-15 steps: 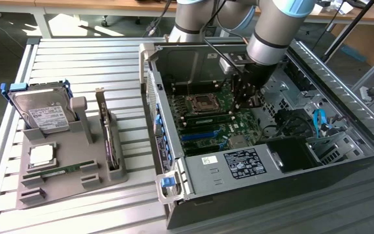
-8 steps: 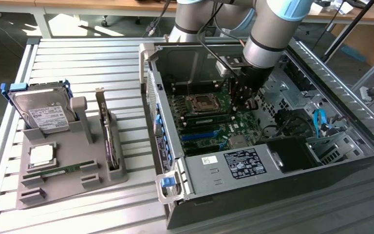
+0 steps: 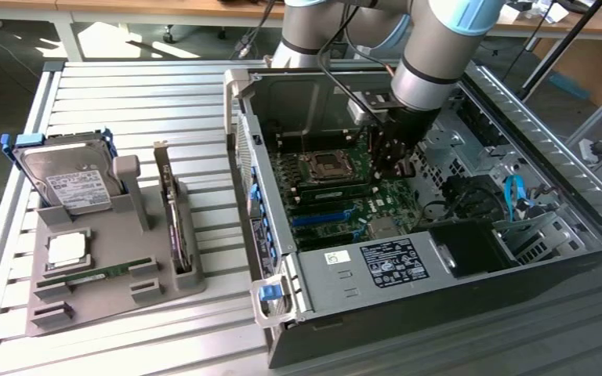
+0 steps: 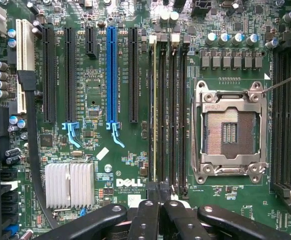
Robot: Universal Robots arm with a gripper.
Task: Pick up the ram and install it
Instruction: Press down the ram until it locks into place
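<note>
A thin green ram (image 4: 154,110) stands on edge in the memory slot nearest the blue slot, on the motherboard inside the open computer case (image 3: 241,117). My gripper (image 4: 158,200) is shut, its black fingertips pressed together just over the near end of that stick. I cannot tell whether they touch it. In the exterior view the gripper (image 3: 390,168) hangs over the memory slots beside the CPU socket (image 3: 331,166). A second ram (image 3: 97,274) stands on edge in the grey holder (image 3: 165,294) outside the case.
On the grey holder stand a silver hard drive (image 3: 66,184) and a dark expansion card (image 3: 175,227), with a square chip (image 3: 66,249) beside them. The bare CPU socket (image 4: 230,132), a blue slot (image 4: 111,75) and a finned heat sink (image 4: 70,185) surround the memory slots.
</note>
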